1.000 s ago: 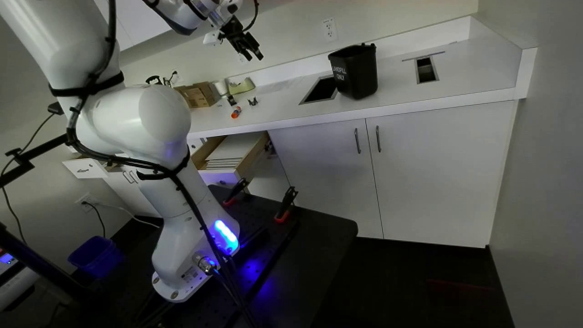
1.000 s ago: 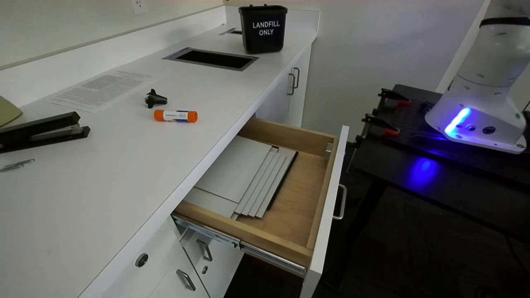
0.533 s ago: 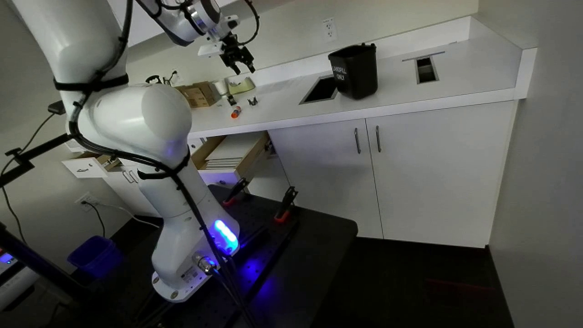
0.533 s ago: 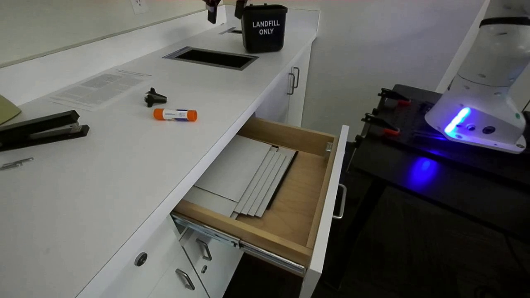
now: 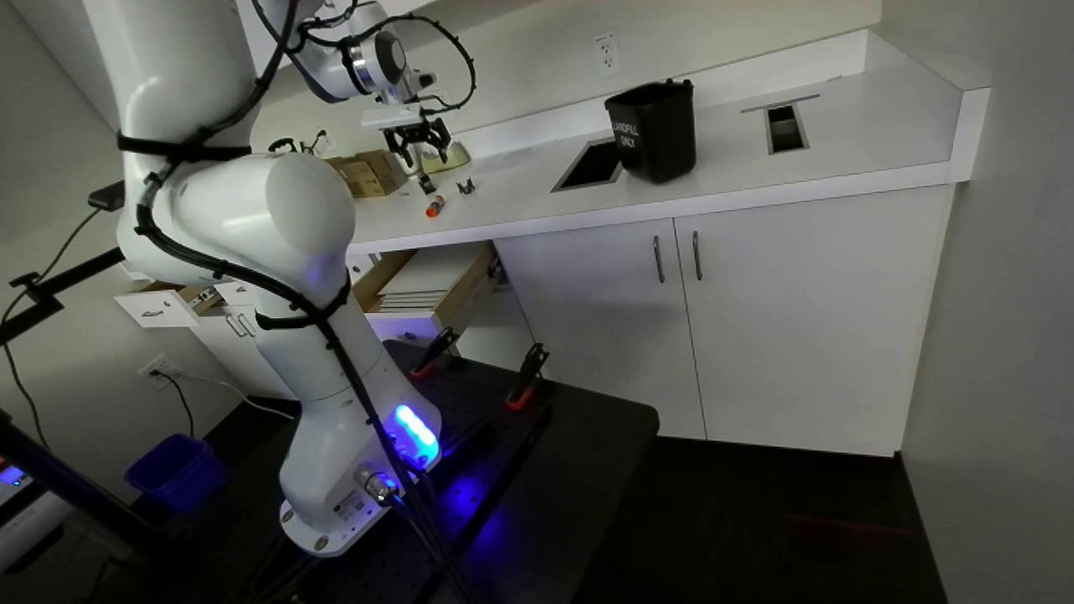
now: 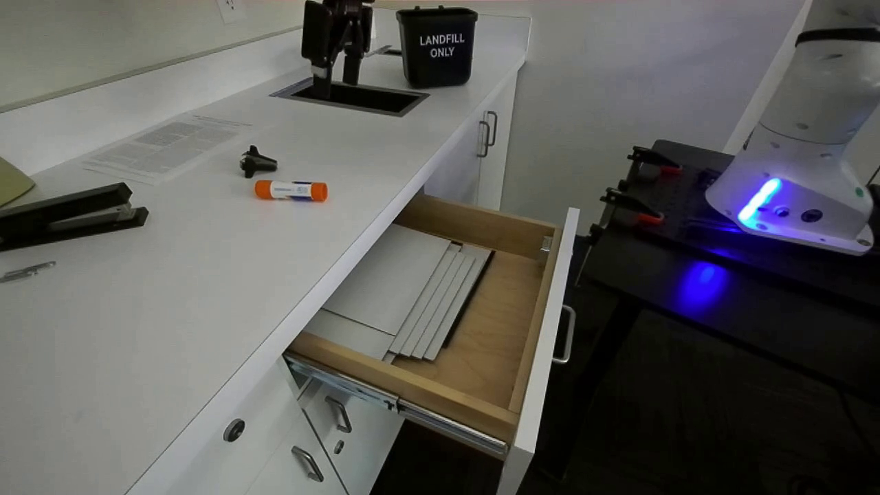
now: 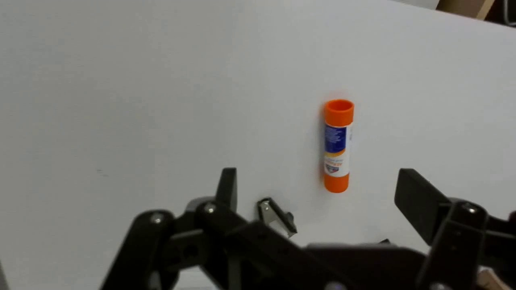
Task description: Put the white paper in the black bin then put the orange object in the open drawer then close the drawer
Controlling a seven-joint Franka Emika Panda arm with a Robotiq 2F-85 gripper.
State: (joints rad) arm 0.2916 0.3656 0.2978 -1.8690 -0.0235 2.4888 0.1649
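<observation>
- The pincer (image 7: 318,187) hovers over the surface (image 6: 206,309), its jaws spread wide.
- The orange glue stick (image 6: 291,190) lies nearer the front edge.
- The drawer (image 6: 498,316) is pulled out below that edge, pale boards (image 6: 388,275) inside.
- The black bin (image 6: 438,63) stands close to the front edge.

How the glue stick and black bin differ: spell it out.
The glue stick lies on its side; the black bin stands upright. The glue stick is orange, white and blue; the black bin is mostly black and far larger. Both rest on the white counter.
</observation>
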